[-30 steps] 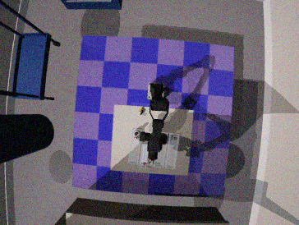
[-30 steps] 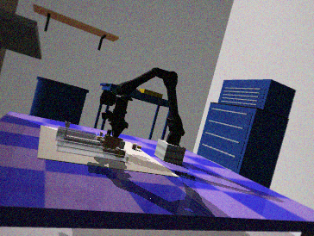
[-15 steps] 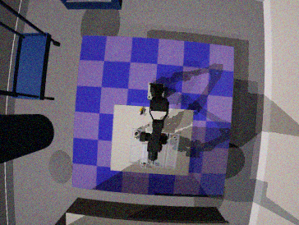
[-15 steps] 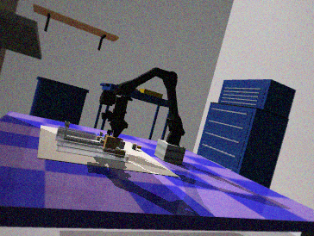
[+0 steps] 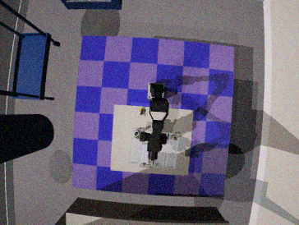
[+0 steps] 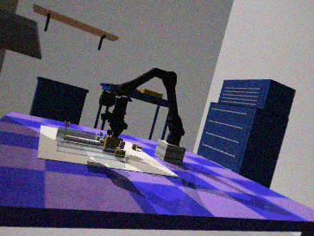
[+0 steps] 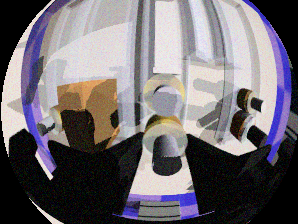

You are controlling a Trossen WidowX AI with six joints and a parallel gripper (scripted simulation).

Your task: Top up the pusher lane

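Observation:
My gripper (image 7: pixel 164 137) (image 6: pixel 116 133) points down over the front part of the clear-walled rack (image 5: pixel 135 158) (image 6: pixel 71 147). Its fingers are shut on a round jar with a pale gold rim and a dark, grey-topped knob (image 7: pixel 166 149). Directly behind it, in the same lane, is a similar jar with a grey top and gold rim (image 7: pixel 164 96). The two overlap in the wrist view, so I cannot tell if they touch. The held jar's base, the lane floor and the low front stop are hidden; whether it stands on the floor is unclear.
A brown block (image 7: pixel 102 95) (image 6: pixel 113 143) is left of the held jar in the wrist view. Another jar (image 7: pixel 55 120) is farther left. Two small dark-knobbed jars (image 7: pixel 245 99) (image 7: pixel 242 125) are on the right. A small yellowish object (image 5: pixel 142 110) lies on the pale board (image 5: pixel 119 119).

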